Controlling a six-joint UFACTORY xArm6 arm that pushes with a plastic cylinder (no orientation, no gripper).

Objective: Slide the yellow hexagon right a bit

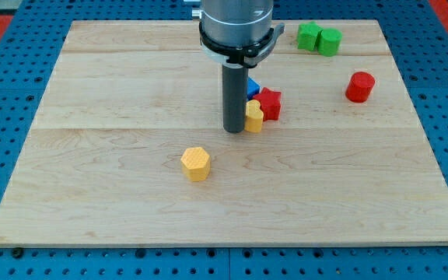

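Here we are over the wooden desk [115, 93], and the yellow hexagon [196, 163] sits alone, a little to the view's left of centre and toward the view's bottom, with bare wood all around it. My tip [234, 130] is planted up and to the view's right of it, well apart, right against a little cluster: a second yellow block [254, 116] just beside the rod, a red star-shaped block [270, 103] touching that one, and a blue block [252, 85] peeking out behind. No jaws on this rig at all, just the bare rod, so nothing is being grasped. Off by the view's top right, two green blocks [319, 38] huddle together, and a red cylinder [360, 86] stands alone. Judging from this, the tip is on the wrong side for a rightward shove; it would want to swing round to the hexagon's left flank first, and doing so without nudging that cluster looks like the tricky bit.
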